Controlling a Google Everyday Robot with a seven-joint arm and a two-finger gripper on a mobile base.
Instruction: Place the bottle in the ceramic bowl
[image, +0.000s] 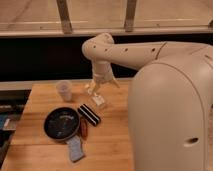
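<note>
- Gripper (101, 86) pointing down over the far middle of the desk (110, 145), jaws spread wide.
- Below the jaws, the bottle (99, 99): small, whitish, lying tilted on the desk; contact with the jaws impossible to tell.
- Above the gripper, 1 cream arm (125, 52), bent at a rounded joint and reaching back to the right.
- At the arm's root, a large cream robot body (170, 110) filling the right side of the view.
- Left of the gripper, near but apart, a translucent plastic cup (65, 90), upright.
- Just beside the bottle on the camera's side, a black-and-white striped block (89, 114), lying at a slant.
- Left of the block, the ceramic bowl (61, 124): round, shallow, glossy black, faint light marks inside, apart from the bottle.
- By the bowl's right rim, a small reddish-brown object (84, 129), kind unclear.
- Nearest the camera, a blue-grey cloth-like piece (75, 149).
- Behind the light wooden desk, a dark band of wall and 2 slanted metal posts (64, 15).
</note>
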